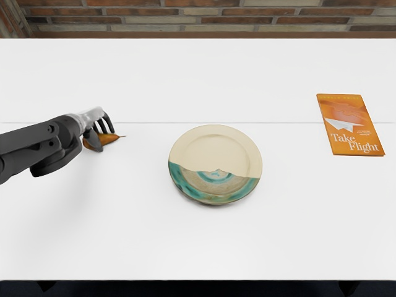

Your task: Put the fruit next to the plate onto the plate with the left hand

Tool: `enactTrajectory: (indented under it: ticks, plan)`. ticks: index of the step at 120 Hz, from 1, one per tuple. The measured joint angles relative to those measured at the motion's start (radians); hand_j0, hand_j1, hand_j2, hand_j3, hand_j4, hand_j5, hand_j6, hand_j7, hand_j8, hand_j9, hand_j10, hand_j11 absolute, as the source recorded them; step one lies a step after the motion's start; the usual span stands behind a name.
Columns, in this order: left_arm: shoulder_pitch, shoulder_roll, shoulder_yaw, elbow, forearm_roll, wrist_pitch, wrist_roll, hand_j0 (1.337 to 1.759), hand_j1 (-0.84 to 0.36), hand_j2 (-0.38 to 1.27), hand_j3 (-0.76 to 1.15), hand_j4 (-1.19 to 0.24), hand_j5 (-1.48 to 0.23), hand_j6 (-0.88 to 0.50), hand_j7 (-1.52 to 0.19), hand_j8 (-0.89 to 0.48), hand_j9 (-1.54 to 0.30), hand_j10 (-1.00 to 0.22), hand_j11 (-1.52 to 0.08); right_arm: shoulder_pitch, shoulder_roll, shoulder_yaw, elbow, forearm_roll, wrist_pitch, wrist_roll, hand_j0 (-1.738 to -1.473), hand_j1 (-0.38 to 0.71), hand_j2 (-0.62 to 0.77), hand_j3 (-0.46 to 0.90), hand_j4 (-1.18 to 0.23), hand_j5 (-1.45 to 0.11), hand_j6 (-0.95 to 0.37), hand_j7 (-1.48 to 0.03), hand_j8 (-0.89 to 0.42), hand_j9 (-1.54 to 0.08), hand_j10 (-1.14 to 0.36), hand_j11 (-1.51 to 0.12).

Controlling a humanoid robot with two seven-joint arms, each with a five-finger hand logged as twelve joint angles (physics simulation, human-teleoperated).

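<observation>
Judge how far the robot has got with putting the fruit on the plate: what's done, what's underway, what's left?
Done: the approach. The left hand is right over the orange fruit, left of the plate. Underway: the grasp. Whether the hand grips it yet is unclear, and the fruit looks to be on the table. Left: lifting it, carrying it across and setting it on the plate, which holds no fruit.

Orange fruit (109, 139), cream plate (210, 148) with teal glaze, orange book (348, 124), white table (185, 74).

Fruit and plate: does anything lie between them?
No. The head view shows only bare table between the fruit and the plate; the book lies on the plate's far side.
</observation>
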Motion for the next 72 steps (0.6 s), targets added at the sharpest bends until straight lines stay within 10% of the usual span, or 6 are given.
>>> enactTrajectory:
  ticks: [72]
  plan:
    - [-0.05, 0.005, -0.068, 0.0, -0.208, 0.0, 0.001, 1.654, -0.31, 0.3, 0.0, -0.68, -0.89, -0.59, -0.89, -0.54, -0.89, -0.59, -0.89, 0.0, 0.0, 0.0, 0.0, 0.0, 0.001, 0.0, -1.658, -0.33, 0.0, 0.0, -0.02, -0.02, -0.01, -0.02, -0.01, -0.02, -0.01, -0.02]
